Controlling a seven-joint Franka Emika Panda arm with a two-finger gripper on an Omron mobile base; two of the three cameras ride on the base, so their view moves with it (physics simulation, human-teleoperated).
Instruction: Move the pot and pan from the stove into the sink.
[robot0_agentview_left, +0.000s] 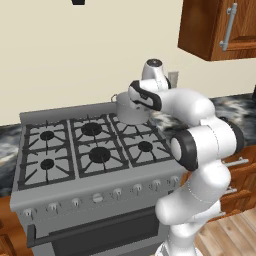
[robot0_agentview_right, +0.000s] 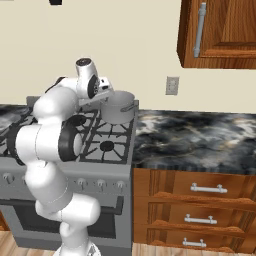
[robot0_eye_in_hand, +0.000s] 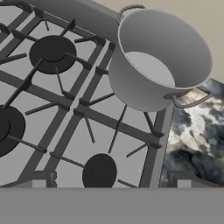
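Note:
The silver-grey pot (robot0_agentview_left: 127, 114) (robot0_agentview_right: 118, 107) (robot0_eye_in_hand: 131, 85) stands upright and empty on the back right burner of the stove (robot0_agentview_left: 100, 186) (robot0_agentview_right: 107, 145) (robot0_eye_in_hand: 87, 131). One of its side handles (robot0_eye_in_hand: 190, 100) reaches toward the counter. My gripper (robot0_eye_in_hand: 111, 181) is open, its two small tips set wide apart with nothing between them. It hovers over the front right burner (robot0_eye_in_hand: 99, 170), above and short of the pot and not touching it. In the left base view my wrist covers the pot's upper right. The pan and the sink are out of view.
A black-and-white marbled counter (robot0_agentview_right: 195, 140) (robot0_agentview_left: 235, 107) (robot0_eye_in_hand: 197, 140) adjoins the stove's right side, with wooden drawers (robot0_agentview_right: 205, 200) beneath. A wooden wall cabinet (robot0_agentview_right: 220, 35) hangs above it. A wall outlet (robot0_agentview_right: 172, 85) sits to the right of the pot. The other burners (robot0_agentview_left: 47, 135) are bare.

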